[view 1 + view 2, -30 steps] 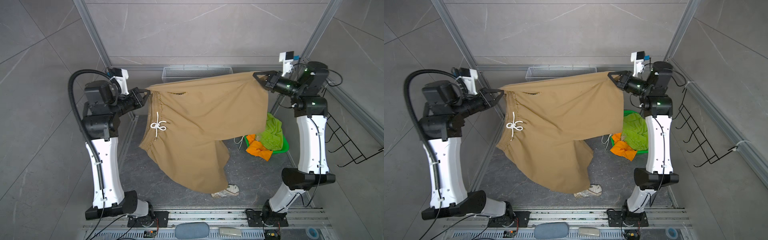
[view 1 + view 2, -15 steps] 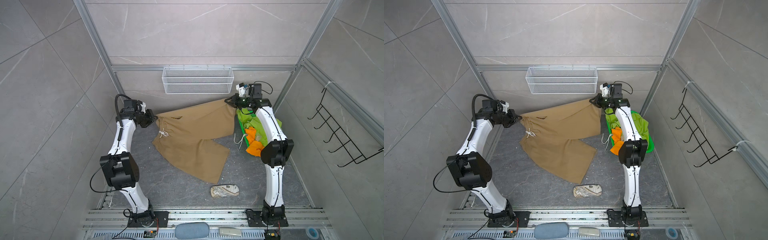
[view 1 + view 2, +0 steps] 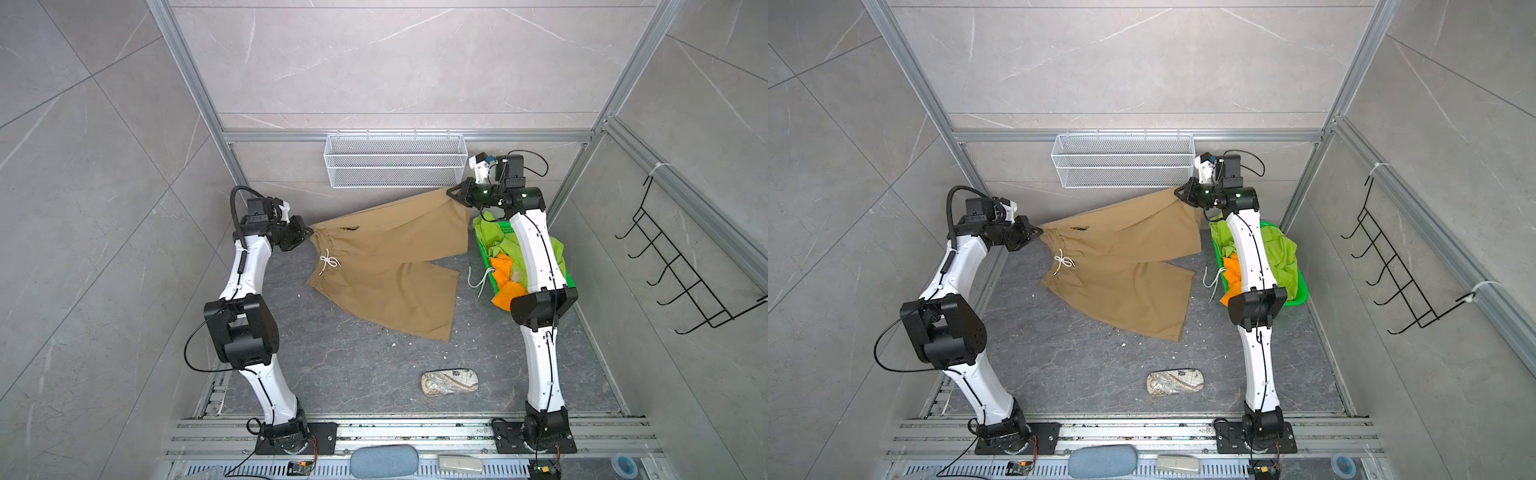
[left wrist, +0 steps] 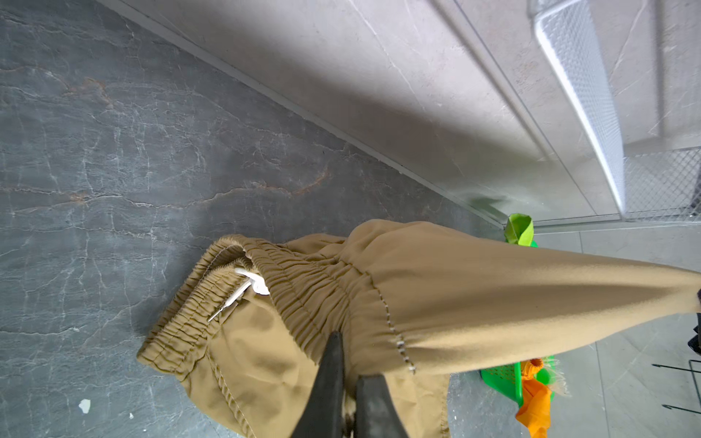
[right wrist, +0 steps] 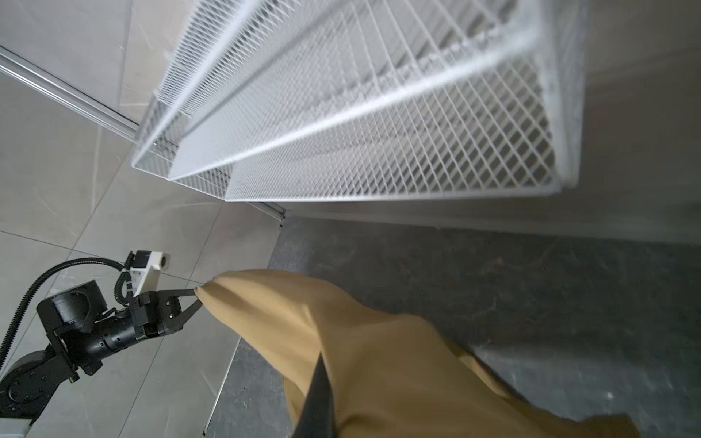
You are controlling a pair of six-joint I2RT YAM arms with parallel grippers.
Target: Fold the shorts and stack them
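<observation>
a: dark grey stone tabletop, pale tiled walls around it, a white wire shelf on the back wall. where are the tan shorts?

b: strung between the two grippers. the left gripper is pinched tight on a corner of the waistband. the right gripper is pinched tight on the outer hem corner of one leg, just under the wire shelf. the side edge between them hangs taut in the air, and the rest of the cloth trails down from it onto the tabletop, toward the arm bases.

a: which step is that?

b: i'd judge it's laying out the first pair, before any fold. nothing is stacked yet. the lime green shorts and the orange shorts lie bunched in the green basket, beneath the right arm and just back of its gripper.

a: and next?

b: probably lower both grippers together with that edge stretched, so the cloth lands flat. the nearer leg lies askew and may need smoothing before a fold. the patterned pouch is well away from both grippers and shouldn't interfere.
</observation>
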